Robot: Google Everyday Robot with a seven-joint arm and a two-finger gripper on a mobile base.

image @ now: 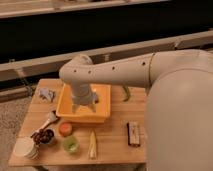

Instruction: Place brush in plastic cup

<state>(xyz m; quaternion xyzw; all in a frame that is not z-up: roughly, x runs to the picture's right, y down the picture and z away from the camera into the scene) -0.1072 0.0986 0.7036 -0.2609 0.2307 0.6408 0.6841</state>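
The brush [48, 120] is slim and whitish and lies on the wooden table [112, 147], just left of the yellow bin, head towards the bin. The plastic cup [25, 148] is squat, white and layered, and stands at the table's front left corner. My gripper [84, 107] hangs from the arm, pointing down over the inside of the yellow bin [102, 112], to the right of the brush and well away from the cup. Its fingers look spread, with nothing between them.
A bowl of dark red pieces [44, 136], a small orange cup [65, 129] and a small green cup [70, 145] stand in front of the bin. A pale yellowish strip [92, 145], a pale-topped block with dark edges, a grey object [46, 94] and a green item [125, 92] also lie on the table.
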